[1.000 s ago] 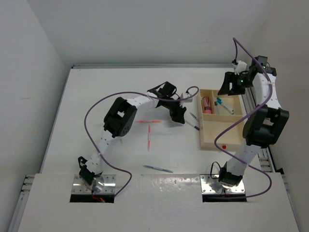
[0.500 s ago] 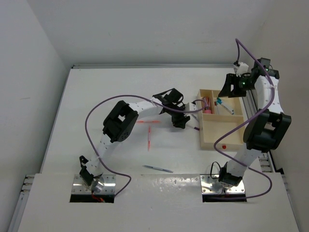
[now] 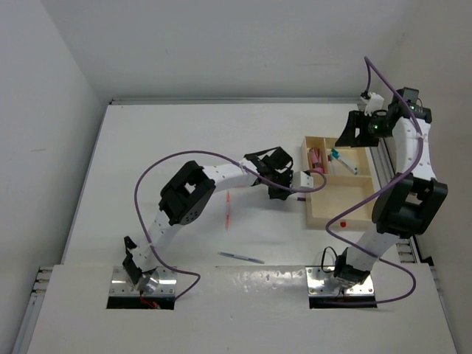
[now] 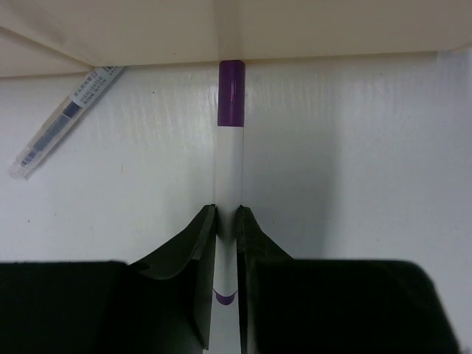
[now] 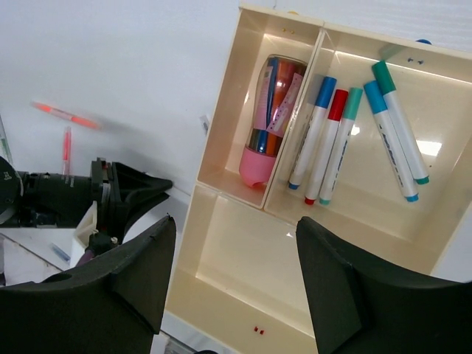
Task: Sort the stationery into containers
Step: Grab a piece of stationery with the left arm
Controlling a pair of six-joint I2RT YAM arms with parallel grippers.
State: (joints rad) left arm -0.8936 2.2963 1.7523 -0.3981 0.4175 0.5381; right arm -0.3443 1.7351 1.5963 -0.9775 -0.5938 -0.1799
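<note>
My left gripper is shut on a white pen with a purple cap. The cap's end meets the outer wall of the pale wooden tray. In the top view this gripper sits just left of the tray. My right gripper is open and empty above the tray, at its far end in the top view. One small section holds a pink-ended bundle. The neighbouring section holds several markers with blue, red and teal caps. The third section is empty.
A clear pen with blue print lies beside the tray wall. An orange-red pen and a grey pen lie on the table. A second orange-red pen shows in the right wrist view. Purple cables loop over both arms.
My left gripper has moved slightly towards me, by the tray's left wall, and now grips the purple-capped pen that lay there. My right gripper has shifted slightly right and up.
</note>
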